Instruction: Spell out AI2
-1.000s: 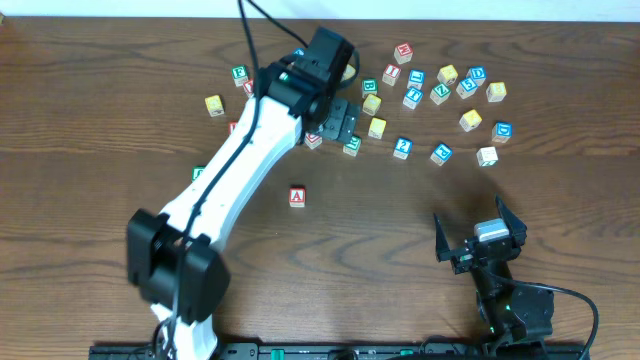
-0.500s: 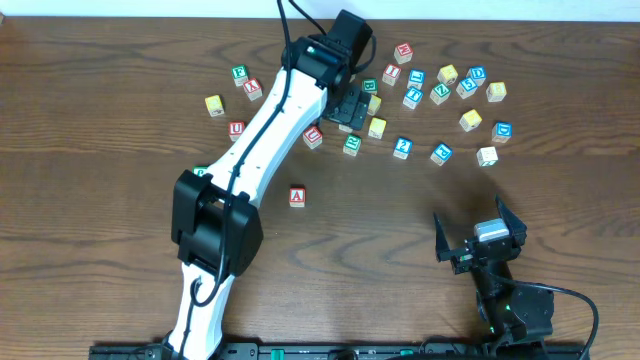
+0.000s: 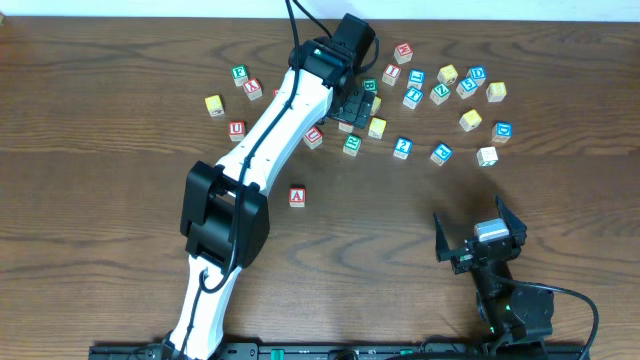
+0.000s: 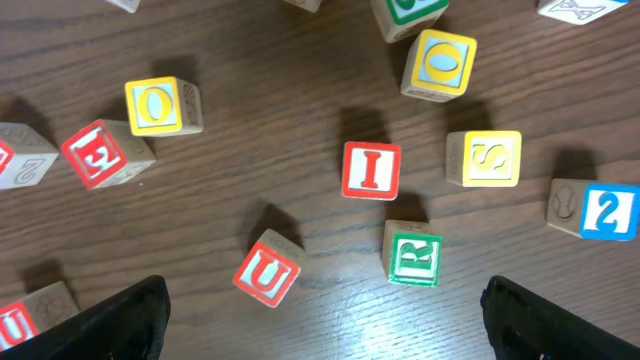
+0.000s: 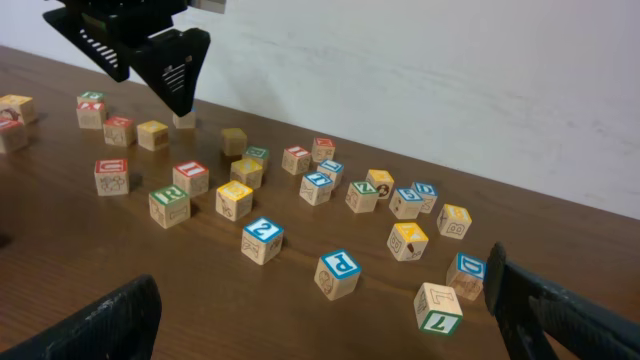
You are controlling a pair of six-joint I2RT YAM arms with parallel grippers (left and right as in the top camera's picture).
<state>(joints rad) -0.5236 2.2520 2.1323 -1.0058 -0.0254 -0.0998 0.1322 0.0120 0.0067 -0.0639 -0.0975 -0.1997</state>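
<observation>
The red "A" cube [image 3: 297,196] sits alone on the table, nearer the front than the scattered cubes. The red "I" cube [image 4: 371,170] lies face up below my left gripper [image 4: 330,325], a little ahead of its wide open, empty fingers. It also shows in the right wrist view, the "I" cube [image 5: 190,172]. The blue "2" cube [image 4: 608,211] lies to its right, and is the "2" cube [image 3: 402,147] from overhead. My left gripper [image 3: 355,105] hovers over the cube cluster. My right gripper [image 3: 477,228] rests open and empty at the front right.
Close around the "I" cube are a green "R" cube [image 4: 414,255], a red "U" cube [image 4: 268,270] and a yellow "S" cube [image 4: 490,158]. More cubes spread across the back right [image 3: 447,74]. A green "7" cube lies nearest my right gripper.
My left arm has reached farther back and to the right, bringing its gripper over the middle of the cube cluster. The right arm and the cubes have not moved.
</observation>
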